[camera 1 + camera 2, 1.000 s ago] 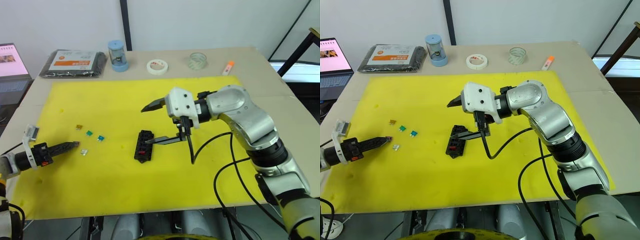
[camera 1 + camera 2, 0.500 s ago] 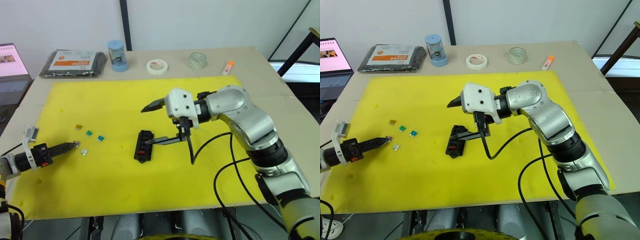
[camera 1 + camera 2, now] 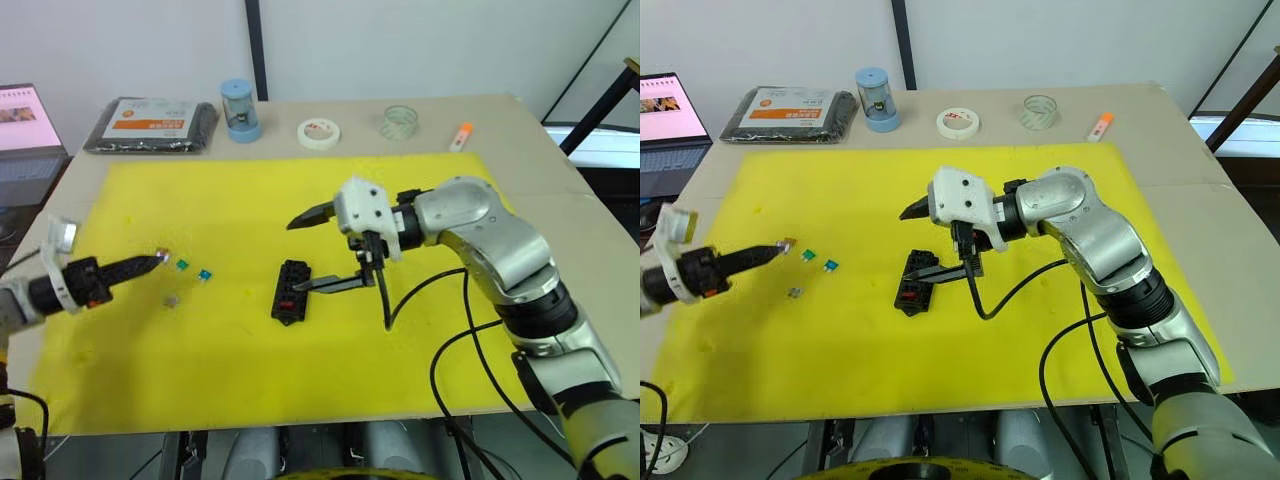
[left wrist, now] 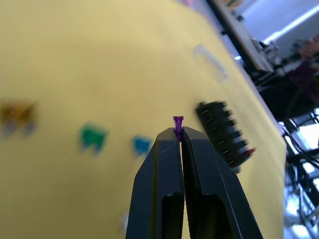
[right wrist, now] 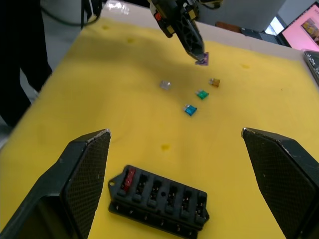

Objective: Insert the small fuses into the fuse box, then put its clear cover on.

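Left gripper point(image 3: 155, 262) hangs above the yellow mat point(image 3: 250, 210) at its left side in the head views, fingers pinched on a purple fuse point(image 3: 161, 256), just beside the green fuse point(image 3: 182, 265) and teal fuse point(image 3: 204, 273); a clear fuse point(image 3: 171, 299) lies nearer the robot. Right gripper point(image 3: 300, 250) is spread wide at mid-mat, 1 finger up, the other low by the fuse box point(image 3: 291, 292), which lies on the mat with 1 red fuse point(image 3: 287, 305) seated at its near end. Left wrist view: the 2 fingers point(image 4: 164, 164) are clamped together with the purple fuse point(image 4: 177, 122) sticking out at their tips, the box point(image 4: 223, 133) blurred beyond, and the clear cover point(image 4: 210, 62) farther off on the mat. Right wrist view: the 2 fingers point(image 5: 82, 169) stand far apart, the box point(image 5: 158, 196) lies between them below, and 3 loose fuses and a tan fuse point(image 5: 214, 82) lie beyond.
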{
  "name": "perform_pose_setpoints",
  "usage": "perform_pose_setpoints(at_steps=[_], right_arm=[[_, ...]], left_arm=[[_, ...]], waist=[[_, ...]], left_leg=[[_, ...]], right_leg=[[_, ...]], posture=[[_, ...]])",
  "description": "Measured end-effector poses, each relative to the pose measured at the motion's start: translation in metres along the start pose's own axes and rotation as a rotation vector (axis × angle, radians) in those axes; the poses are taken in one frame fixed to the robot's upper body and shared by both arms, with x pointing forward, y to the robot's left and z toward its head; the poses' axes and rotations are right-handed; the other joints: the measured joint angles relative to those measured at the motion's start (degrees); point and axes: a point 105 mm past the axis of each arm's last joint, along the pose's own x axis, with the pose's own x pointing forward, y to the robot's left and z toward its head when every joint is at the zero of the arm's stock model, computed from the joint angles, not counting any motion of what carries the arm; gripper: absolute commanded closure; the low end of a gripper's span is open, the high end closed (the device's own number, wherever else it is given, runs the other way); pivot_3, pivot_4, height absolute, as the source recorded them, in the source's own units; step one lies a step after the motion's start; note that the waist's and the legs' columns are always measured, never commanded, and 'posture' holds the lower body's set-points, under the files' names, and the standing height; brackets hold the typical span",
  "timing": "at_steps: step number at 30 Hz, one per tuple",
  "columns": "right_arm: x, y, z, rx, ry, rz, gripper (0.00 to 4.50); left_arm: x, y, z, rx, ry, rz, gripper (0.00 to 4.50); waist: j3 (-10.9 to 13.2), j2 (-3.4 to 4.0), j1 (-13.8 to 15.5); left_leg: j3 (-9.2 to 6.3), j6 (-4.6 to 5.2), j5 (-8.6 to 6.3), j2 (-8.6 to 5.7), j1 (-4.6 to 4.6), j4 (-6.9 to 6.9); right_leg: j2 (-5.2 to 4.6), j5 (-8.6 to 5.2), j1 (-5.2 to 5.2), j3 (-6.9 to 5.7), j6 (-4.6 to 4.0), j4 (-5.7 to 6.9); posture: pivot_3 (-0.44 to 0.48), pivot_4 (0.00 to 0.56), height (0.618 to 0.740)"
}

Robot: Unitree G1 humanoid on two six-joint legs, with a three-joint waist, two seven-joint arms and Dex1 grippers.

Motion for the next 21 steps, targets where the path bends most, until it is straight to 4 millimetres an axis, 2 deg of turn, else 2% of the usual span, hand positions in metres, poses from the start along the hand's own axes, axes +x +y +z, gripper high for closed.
perform_pose_setpoints(at_steps=[5, 9, 14, 18, 21], right_arm=[[-0.016, -0.012, 0.021, 0.205, -0.127, -0.083, 0.0], [-0.029, -0.021, 0.043, 0.376, -0.192, -0.098, 0.0], [-0.032, -0.015, 0.048, 0.523, -0.18, -0.044, 0.0], [-0.033, -0.008, 0.043, 0.567, -0.116, -0.027, 0.0], [-0.034, -0.006, 0.041, 0.568, -0.083, -0.041, 0.6]], left_arm=[[0.033, -0.061, 0.011, 0.188, 0.029, -0.192, 4.48], [0.058, -0.1, 0.011, 0.309, 0.063, -0.348, 4.48], [0.088, -0.126, 0.01, 0.337, 0.052, -0.493, 4.48], [0.1, -0.139, 0.018, 0.383, 0.037, -0.547, 4.48], [0.104, -0.141, 0.02, 0.393, 0.032, -0.557, 4.5]], waist=[[0.03, 0.03, -0.24], [0.05, 0.08, -0.13], [0.04, 0.06, 0.04], [0.03, 0.05, 0.03], [0.03, 0.06, -0.1]], left_leg=[[-0.03, -0.05, 0.03, 0.0, 0.04, -0.03], [-0.09, -0.14, 0.08, 0.0, 0.06, -0.06], [-0.12, -0.13, 0.07, -0.04, 0.02, -0.06], [-0.11, -0.11, 0.06, -0.04, 0.02, -0.07], [-0.11, -0.1, 0.07, -0.01, 0.03, -0.07]], right_leg=[[-0.03, 0.0, 0.01, 0.0, -0.01, 0.0], [0.0, 0.0, 0.03, 0.0, -0.01, -0.01], [0.17, 0.01, 0.06, -0.03, -0.01, -0.02], [0.24, 0.01, 0.07, -0.05, -0.01, -0.05], [0.31, 0.01, 0.07, -0.05, -0.01, -0.05]], posture=[[0.0, 0.15, 0.74], [0.0, 0.15, 0.74], [0.0, 0.15, 0.74], [0.0, 0.15, 0.74], [0.0, 0.15, 0.74]])
